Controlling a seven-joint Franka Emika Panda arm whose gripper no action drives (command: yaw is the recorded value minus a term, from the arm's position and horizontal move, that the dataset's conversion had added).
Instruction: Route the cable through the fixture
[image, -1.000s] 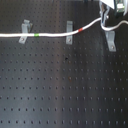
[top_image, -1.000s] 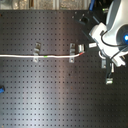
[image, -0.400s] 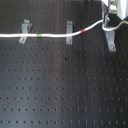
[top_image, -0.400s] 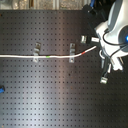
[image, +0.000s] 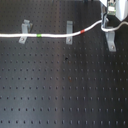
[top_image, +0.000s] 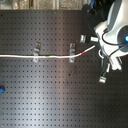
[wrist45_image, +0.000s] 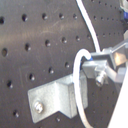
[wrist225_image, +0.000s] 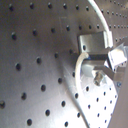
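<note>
The white cable (image: 55, 36) lies across the black perforated board, with a green band (image: 39, 36) and a red band (image: 84, 31). It passes the first fixture (image: 23, 32) and the second fixture (image: 69, 33), then rises to my gripper (image: 106, 20) at the first exterior view's top right. The gripper is shut on the cable just above the third fixture (image: 112, 43). In the first wrist view the cable (wrist45_image: 76, 65) curls in a loop at the fingers (wrist45_image: 102, 62), close over the metal bracket (wrist45_image: 55, 97). The second wrist view shows the same bracket (wrist225_image: 92, 41).
The perforated board (image: 65, 85) stretches wide below the cable in the first exterior view. In the second exterior view a small blue object (top_image: 1, 90) sits at the left edge, and the white arm (top_image: 116, 25) with black hoses fills the right.
The gripper with the cable has shifted only slightly near the third fixture. The cable's run past the first two fixtures looks the same.
</note>
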